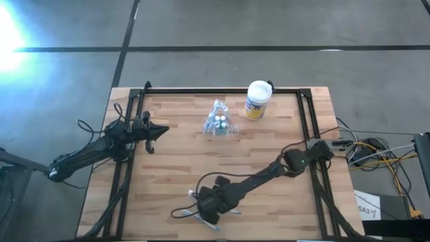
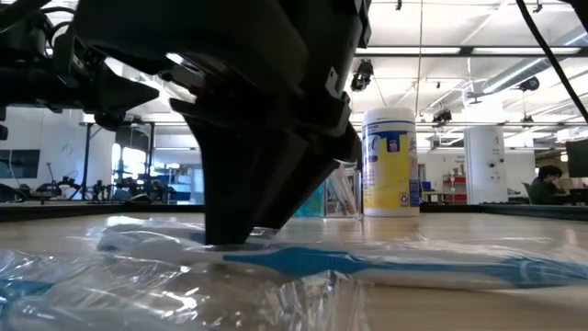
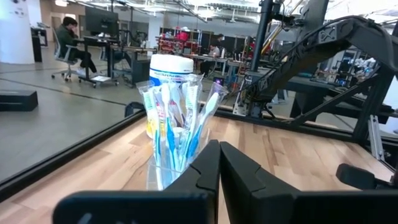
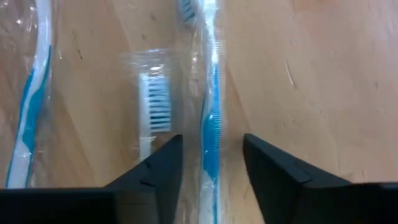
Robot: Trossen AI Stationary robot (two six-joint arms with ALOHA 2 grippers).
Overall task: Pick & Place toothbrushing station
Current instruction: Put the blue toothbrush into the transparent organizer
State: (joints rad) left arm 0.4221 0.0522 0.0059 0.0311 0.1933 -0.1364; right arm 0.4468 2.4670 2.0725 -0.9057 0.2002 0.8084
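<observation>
Bright ceiling lights, strong glare at the overhead view's top-left floor [image 1: 13,33]; low view's near foreground blurred.

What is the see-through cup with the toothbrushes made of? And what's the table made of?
The toothbrush holder looks like clear, shiny plastic: you can see the brush handles through its wall. The table looks like wood, light and smooth, with a pattern of short planks. Probably butcher-block, though a printed surface can't be ruled out.

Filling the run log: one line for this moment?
right gripper: open, straddling wrapped toothbrush on table | left gripper: shut, waiting | holder: untouched
</observation>
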